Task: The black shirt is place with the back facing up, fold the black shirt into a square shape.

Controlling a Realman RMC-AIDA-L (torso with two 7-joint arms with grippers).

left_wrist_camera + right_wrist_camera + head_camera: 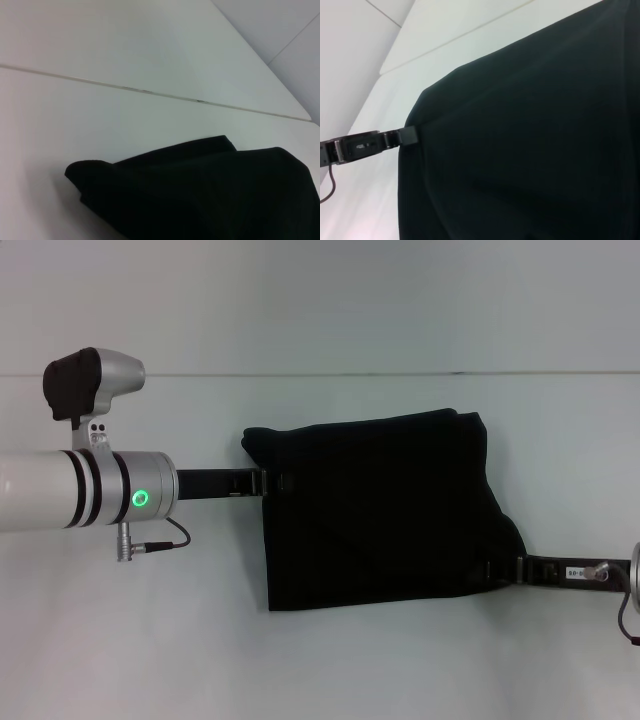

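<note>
Both jaws meet black shirt (380, 510) at opposite edges.

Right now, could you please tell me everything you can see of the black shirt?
The black shirt is plain matte fabric, already folded into a rough, slightly skewed rectangle lying flat on the white table. Its far left corner bulges out in a soft fold. The left tool meets its left edge; the right tool meets its near right corner. Sleeves and neckline are hidden.

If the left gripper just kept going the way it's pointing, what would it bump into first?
The black shirt. The left gripper points across the white table and already meets the shirt's left edge, so going on it would push into the folded cloth, probably bunching it toward the right gripper.
</note>
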